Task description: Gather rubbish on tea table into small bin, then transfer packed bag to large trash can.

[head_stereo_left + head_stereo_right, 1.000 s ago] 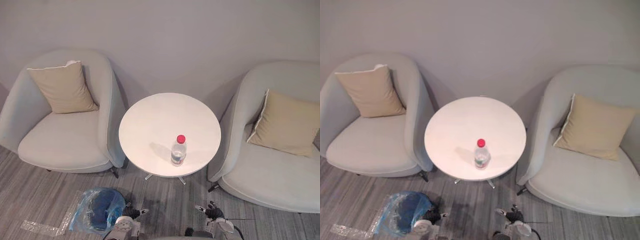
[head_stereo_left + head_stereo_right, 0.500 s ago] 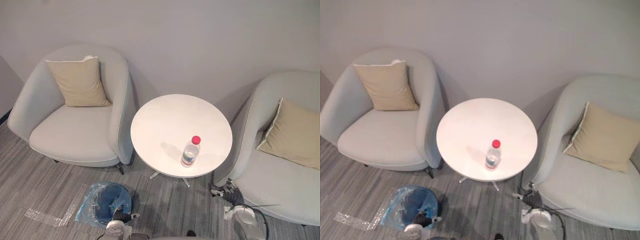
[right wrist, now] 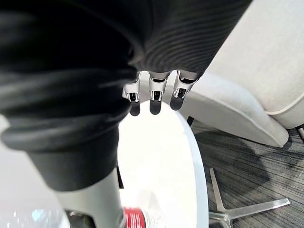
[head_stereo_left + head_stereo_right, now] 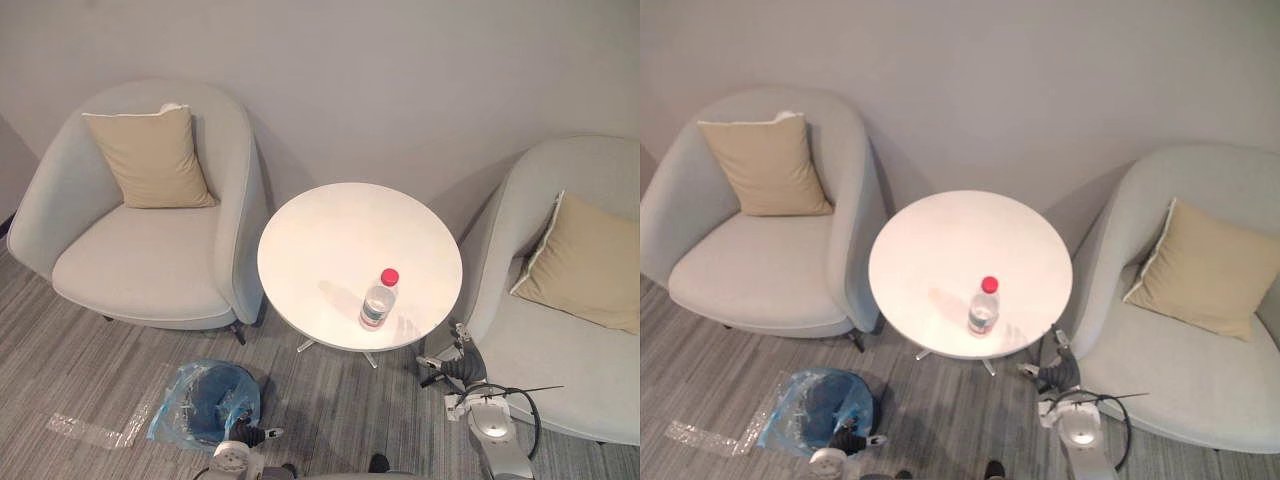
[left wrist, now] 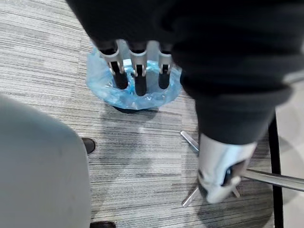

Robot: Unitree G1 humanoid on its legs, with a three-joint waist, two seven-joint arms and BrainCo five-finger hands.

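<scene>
Nearest me, low on the left, my left hand hangs over the bag-lined bin, fingers straight, side by side, holding nothing. My right hand is just beside the table edge, fingers loose and empty. Step: fetch the bottle. I should approach from the side, grip below the cap and keep it upright. It stands near the table's front edge: clear, labelled, red-capped.

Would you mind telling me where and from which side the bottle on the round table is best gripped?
Grip the bottle round its clear body, below the red cap. It stands upright near the front edge of the table, so I would come in sideways from that edge with the open right hand, which is nearest.
</scene>
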